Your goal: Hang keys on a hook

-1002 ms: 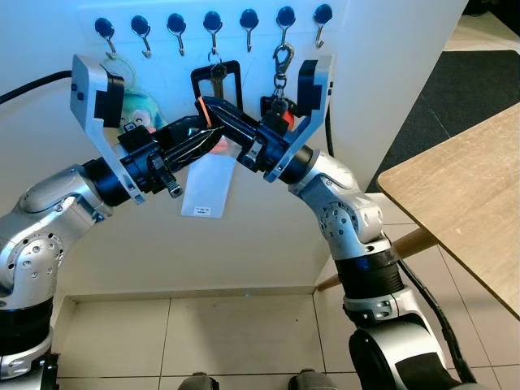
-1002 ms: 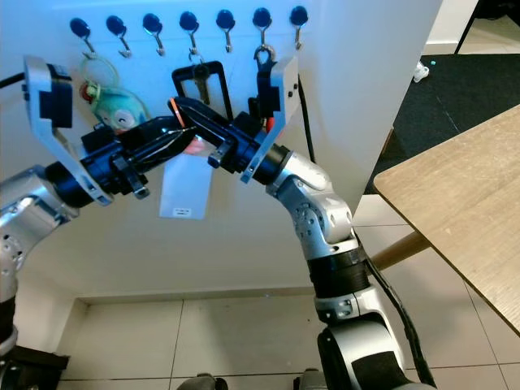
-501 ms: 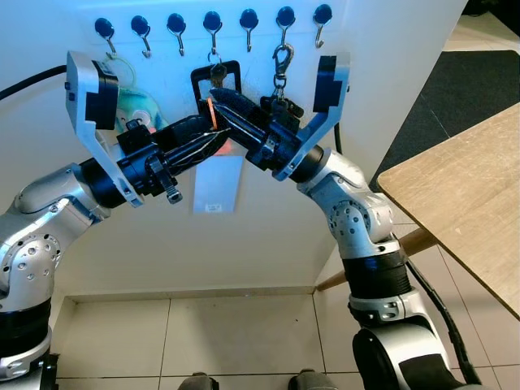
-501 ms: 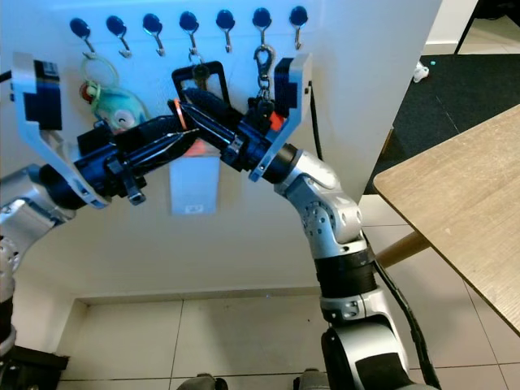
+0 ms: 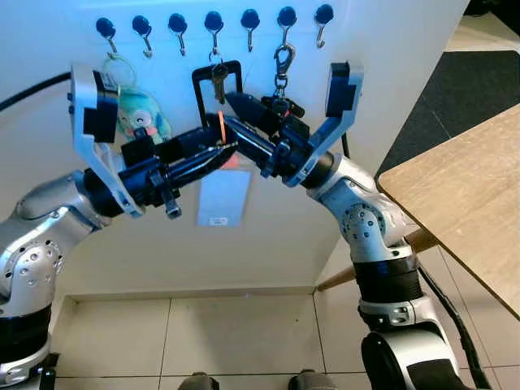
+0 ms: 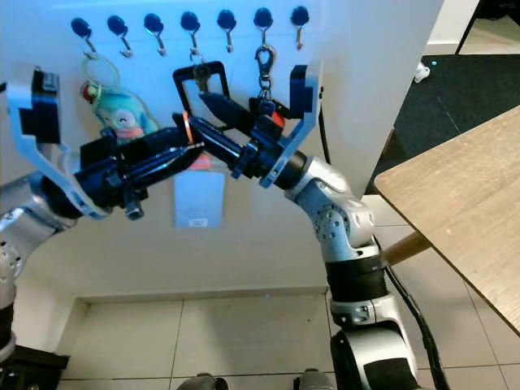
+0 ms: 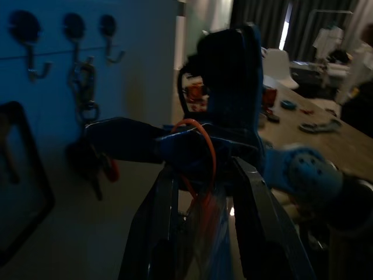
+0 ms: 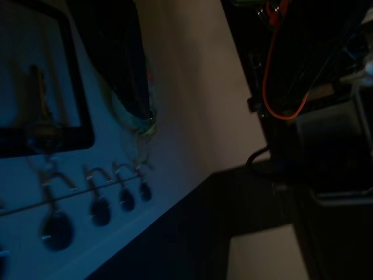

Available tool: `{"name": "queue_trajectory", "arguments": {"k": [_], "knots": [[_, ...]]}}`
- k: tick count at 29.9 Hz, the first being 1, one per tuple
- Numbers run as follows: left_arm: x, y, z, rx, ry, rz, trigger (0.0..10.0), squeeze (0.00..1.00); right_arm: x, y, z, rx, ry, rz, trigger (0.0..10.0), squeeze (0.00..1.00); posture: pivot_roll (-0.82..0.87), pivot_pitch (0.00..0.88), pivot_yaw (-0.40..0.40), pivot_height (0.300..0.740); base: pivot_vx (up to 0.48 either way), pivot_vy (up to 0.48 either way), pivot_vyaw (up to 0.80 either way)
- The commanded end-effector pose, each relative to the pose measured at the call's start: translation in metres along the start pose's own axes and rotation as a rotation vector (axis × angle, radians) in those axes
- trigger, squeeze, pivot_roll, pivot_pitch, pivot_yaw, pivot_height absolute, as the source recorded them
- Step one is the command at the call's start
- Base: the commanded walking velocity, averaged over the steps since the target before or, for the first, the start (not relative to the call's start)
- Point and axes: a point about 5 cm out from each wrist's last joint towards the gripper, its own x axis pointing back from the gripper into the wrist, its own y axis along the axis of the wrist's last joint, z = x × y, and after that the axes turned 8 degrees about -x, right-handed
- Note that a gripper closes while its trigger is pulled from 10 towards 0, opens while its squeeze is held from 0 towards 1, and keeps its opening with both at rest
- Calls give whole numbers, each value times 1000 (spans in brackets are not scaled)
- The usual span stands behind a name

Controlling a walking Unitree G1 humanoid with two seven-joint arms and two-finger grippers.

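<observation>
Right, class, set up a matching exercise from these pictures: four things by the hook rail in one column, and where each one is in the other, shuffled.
Things:
1. plush keyring
2. carabiner
3. orange ring
4. table

Places:
A. looped round a black finger
B. at the robot's right
C. on the sixth hook from the left
D. on the first hook from the left

Pairs: 1-D, 2-C, 3-A, 4-B

Keys (image 5: 213, 158) (above crossed grippers) plainly visible; wrist views dark.
</observation>
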Motion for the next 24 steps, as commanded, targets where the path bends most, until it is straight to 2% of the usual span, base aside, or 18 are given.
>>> {"name": "queue_trajectory", "arguments": {"k": [1,2,3,4,13,24], "knots": [[30,-1,26,-81,199,105,6941,0,10,5,10,8,99,14,10000,0,-36,118,63,740,0,0,0],[30,-1,26,-81,199,105,6941,0,10,5,10,8,99,14,10000,0,-36,118,63,740,0,0,0],[31,-3,25,-97,187,122,7882,0,11,3,9,12,94,26,10000,0,-36,118,63,740,0,0,0],[33,-6,24,-110,180,148,9765,0,12,1,9,16,88,42,10000,0,-36,117,65,740,0,0,0],[43,-32,27,-137,200,314,10000,0,14,-21,6,37,47,171,10000,0,-38,123,66,740,0,0,0],[39,-31,25,-126,188,266,10000,0,15,-22,6,30,36,173,10000,0,-42,129,66,740,0,0,0]]}}
